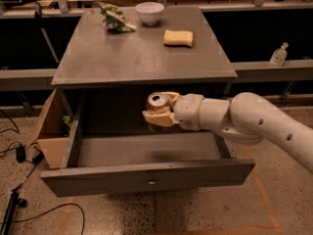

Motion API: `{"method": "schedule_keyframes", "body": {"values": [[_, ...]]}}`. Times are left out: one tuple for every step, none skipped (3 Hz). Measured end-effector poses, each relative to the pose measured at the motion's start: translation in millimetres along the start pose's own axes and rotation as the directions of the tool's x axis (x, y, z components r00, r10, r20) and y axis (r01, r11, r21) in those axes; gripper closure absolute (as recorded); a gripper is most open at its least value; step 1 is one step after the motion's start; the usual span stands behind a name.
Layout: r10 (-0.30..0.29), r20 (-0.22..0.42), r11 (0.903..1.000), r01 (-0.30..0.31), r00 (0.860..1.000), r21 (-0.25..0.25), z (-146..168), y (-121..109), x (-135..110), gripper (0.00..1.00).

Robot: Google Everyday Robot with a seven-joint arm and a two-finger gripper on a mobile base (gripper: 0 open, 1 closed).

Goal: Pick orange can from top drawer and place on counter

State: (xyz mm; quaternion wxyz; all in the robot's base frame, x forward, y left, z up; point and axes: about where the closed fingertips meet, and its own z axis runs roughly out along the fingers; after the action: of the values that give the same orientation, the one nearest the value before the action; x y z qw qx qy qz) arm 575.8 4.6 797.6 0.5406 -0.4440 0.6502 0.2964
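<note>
Holding orange can [157, 102] in gripper [159, 109], fingers closed around the can body, silver top up and facing the camera. Suspended above the floor of the open top drawer [146, 177], with a shadow on the floor beneath, touching nothing else. Sitting just out from the front edge of the counter [142, 53], roughly level with its underside.

Judged state: pick looks done, transfer to counter not yet done.

Risks from here:
- Clipping the counter lip on the way up. Cause: can and wrist close in front of the counter edge, though with clear room for a straight vertical move. Rise straight up first, then move in over the counter.
- Slipping in the grasp. Cause: smooth round can, narrow finger contact. Any knock on the lip likely to twist it loose, dropping it into the drawer or onto the floor.
- Catching the right drawer wall with the arm [254, 124]. Cause: arm reaching in across that side. Possible shove to the drawer.
- Bad placement. Cause: white bowl [149, 12], yellow sponge [178, 37] and green packet [115, 19] along the back of the counter. Aim for the front half, well apart from them. Level the can before release; otherwise likely to tip and roll.
</note>
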Motion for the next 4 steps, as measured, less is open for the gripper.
{"method": "schedule_keyframes", "body": {"values": [[-0.017, -0.014, 0.9985, 0.018, 1.000, 0.051, -34, -26, -38, 1.00], [-0.054, -0.009, 0.9968, 0.054, 0.999, 0.059, -52, -51, -71, 1.00], [-0.091, -0.003, 0.9951, 0.091, 0.996, 0.039, -58, -78, -98, 1.00], [-0.124, -0.005, 0.9923, 0.124, 0.992, -0.006, -49, -111, -120, 1.00]]}}
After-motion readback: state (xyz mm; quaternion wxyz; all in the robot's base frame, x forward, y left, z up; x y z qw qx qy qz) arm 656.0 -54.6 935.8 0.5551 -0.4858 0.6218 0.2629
